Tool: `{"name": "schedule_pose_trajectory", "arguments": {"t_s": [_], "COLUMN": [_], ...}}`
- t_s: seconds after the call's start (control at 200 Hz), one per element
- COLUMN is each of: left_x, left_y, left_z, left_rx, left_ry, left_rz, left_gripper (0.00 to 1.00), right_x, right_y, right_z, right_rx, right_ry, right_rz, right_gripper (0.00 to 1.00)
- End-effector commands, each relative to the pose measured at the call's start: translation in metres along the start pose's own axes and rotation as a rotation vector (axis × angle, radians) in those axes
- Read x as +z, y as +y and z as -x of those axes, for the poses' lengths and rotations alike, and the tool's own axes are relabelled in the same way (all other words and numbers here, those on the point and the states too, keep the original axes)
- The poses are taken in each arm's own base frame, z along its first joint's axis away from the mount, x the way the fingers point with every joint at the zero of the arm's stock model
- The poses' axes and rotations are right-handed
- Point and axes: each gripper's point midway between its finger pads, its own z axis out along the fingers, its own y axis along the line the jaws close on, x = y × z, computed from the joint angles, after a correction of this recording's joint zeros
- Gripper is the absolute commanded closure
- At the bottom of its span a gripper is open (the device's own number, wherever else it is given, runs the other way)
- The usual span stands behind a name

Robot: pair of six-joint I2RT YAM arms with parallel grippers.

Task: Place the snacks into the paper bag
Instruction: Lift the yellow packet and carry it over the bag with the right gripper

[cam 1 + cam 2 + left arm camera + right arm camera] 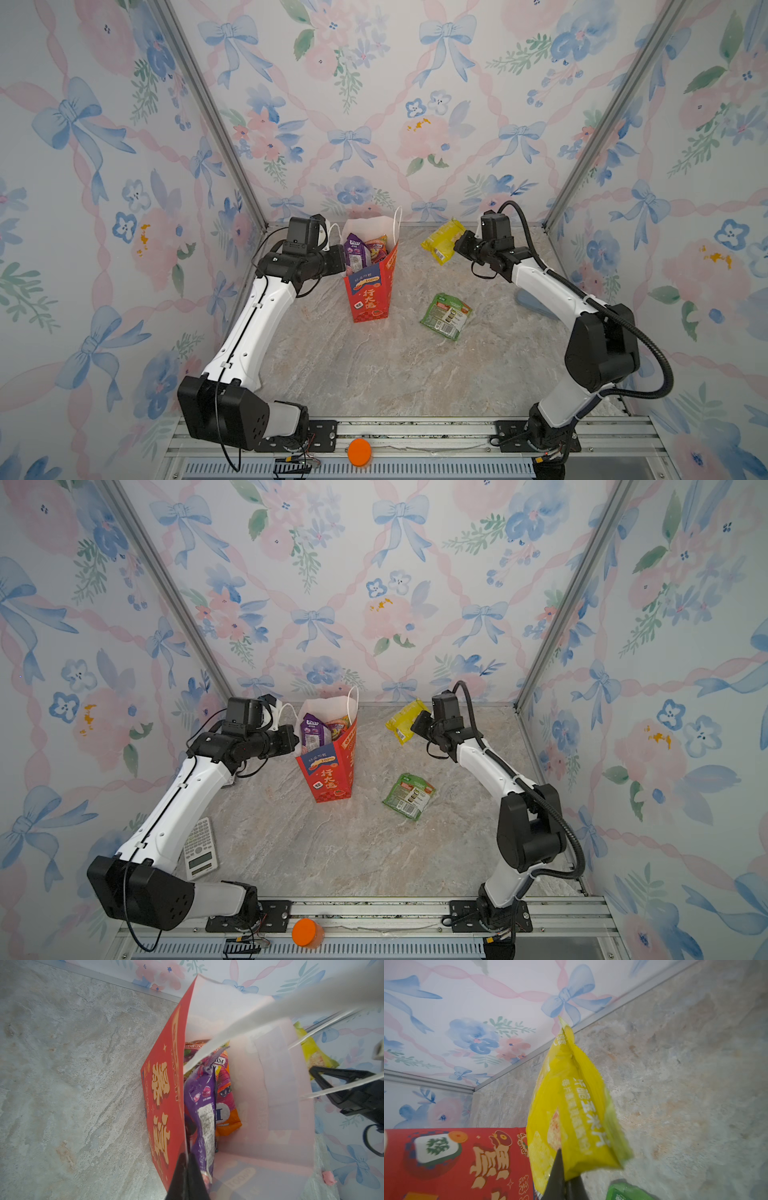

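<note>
Task is looking mostly done, with two snacks outstanding. The paper bag (370,297) is standing upright mid-worktop (374,374) towards the back wall. It's already holding a purple packet (204,1105), an orange packet (227,1113) and probably more behind them; the count inside is hard to call from here.

The left fingers (179,1178) are clamping shut on one red wall of the bag at the rim, apparently steadying the mouth. The right fingers (556,1172) are pinching shut on the edge of the yellow packet (571,1105). They're carrying it clear of the worktop, right of the bag and not yet over the mouth. The green packet (446,316) is lying flat on the worktop, well apart from the bag, waiting.

Readable:
- Packets in the bag are showing "FOX" and "CKCURRAN".
- The bag's blue patch is showing "100%", and its red side "GOOD LU".
- Bag and yellow packet are both carrying Chinese characters.
</note>
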Motion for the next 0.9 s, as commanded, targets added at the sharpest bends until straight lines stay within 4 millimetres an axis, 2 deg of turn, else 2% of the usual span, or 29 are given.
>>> {"name": "schedule_pose_trajectory", "arguments": {"t_s": [0.0,0.27,0.425,0.655,0.895], "left_x": [-0.002,-0.003,-0.005,-0.008,-0.01], "left_y": [0.006,0.005,0.005,0.005,0.004], "left_z": [-0.008,-0.008,-0.01,-0.01,-0.01], "left_rx": [-0.014,-0.012,-0.013,-0.013,-0.011], "left_ry": [0.025,0.024,0.021,0.016,0.01], "left_rz": [0.014,0.011,0.01,0.008,0.006], "left_gripper": [1.0,1.0,1.0,1.0,1.0], "right_x": [-0.05,-0.124,-0.156,-0.175,-0.171], "right_y": [0.041,0.128,0.171,0.22,0.256], "right_z": [0.023,0.042,0.039,0.018,-0.013], "right_rx": [-0.175,-0.348,-0.421,-0.502,-0.585], "right_ry": [-0.056,-0.175,-0.213,-0.218,-0.16], "right_rz": [0.02,0.137,0.221,0.316,0.375], "right_gripper": [1.0,1.0,1.0,1.0,1.0]}}
